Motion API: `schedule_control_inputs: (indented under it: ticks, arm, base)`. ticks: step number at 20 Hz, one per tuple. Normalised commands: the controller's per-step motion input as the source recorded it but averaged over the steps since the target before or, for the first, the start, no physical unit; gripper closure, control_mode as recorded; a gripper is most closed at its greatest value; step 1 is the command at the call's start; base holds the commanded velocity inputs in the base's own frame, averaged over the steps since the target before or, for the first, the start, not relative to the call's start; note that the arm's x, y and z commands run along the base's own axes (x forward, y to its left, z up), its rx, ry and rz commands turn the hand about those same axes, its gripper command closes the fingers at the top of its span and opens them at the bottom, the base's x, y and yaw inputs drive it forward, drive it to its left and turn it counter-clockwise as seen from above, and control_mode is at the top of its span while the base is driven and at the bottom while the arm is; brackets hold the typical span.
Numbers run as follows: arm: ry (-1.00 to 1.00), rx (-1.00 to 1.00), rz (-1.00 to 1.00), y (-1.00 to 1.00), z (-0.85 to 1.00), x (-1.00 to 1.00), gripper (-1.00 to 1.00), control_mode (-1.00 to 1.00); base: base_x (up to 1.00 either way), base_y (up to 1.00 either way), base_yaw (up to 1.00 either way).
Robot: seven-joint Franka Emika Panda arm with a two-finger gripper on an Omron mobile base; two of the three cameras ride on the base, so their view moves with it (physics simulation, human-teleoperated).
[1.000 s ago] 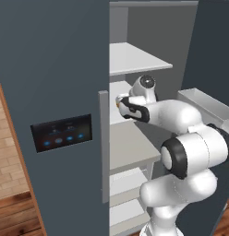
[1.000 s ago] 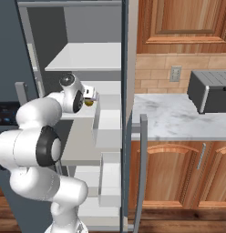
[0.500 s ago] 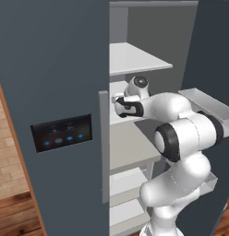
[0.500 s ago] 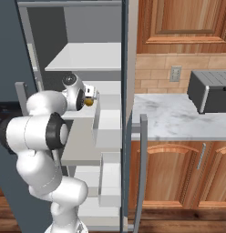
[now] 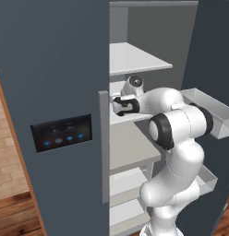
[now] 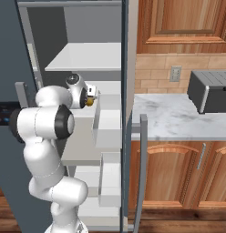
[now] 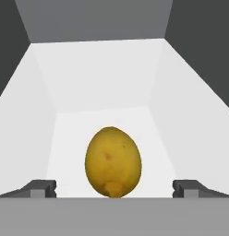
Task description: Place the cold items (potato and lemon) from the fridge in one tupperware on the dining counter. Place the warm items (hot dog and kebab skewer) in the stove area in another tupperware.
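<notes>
Your lemon (image 7: 113, 162) lies on a white fridge shelf (image 7: 102, 124), dead centre in the hand view and close in front of the gripper (image 7: 113, 188). The two fingertips (image 7: 40, 188) stand wide apart, one at each side of the lemon, and neither touches it; the gripper is open and holds nothing. In the right base view you catch just a sliver of the lemon (image 6: 89, 102) past the wrist, on the middle shelf.

Around it you see plain white shelf walls that narrow toward a grey back panel (image 7: 98, 20). The arm (image 5: 178, 124) reaches from the base into the open fridge (image 5: 135, 60) at middle-shelf height, under another white shelf (image 5: 135, 60). The open door (image 6: 125, 113) carries white bins (image 6: 109, 123), and its handle (image 6: 142, 168) runs down the outer face. On the closed grey door (image 5: 51, 92) to the robot's left sits a dark control panel (image 5: 61, 132) with blue lights.

Beyond the fridge, to the right, you have a marble counter (image 6: 178, 120) over wooden cabinets (image 6: 178, 177), with a dark toaster (image 6: 210, 91) on it and a wall outlet (image 6: 175, 73) in the tile behind.

In the left base view the gripper (image 5: 117, 105) is partly hidden behind the door edge, and the potato cannot be made out.
</notes>
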Motion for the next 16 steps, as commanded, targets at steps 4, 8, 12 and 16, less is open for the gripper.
schedule_control_inputs:
  ticks: [4,8,12,16]
  arm:
    - [0.10,0.00,0.00,0.00,-0.25,0.03,-1.00,-1.00]
    - [0.06,0.00,0.00,0.00,-0.25,0.10,-1.00,-1.00]
    - [0.02,-0.01,0.00,0.00,-0.15,0.32,-1.00,-1.00]
    - [0.04,-0.01,0.00,0.00,-0.15,0.30,-1.00,-1.00]
  base:
    - [0.00,0.00,0.00]
    - [0.00,0.00,0.00]
    - [0.00,0.00,0.00]
    - [0.00,0.00,0.00]
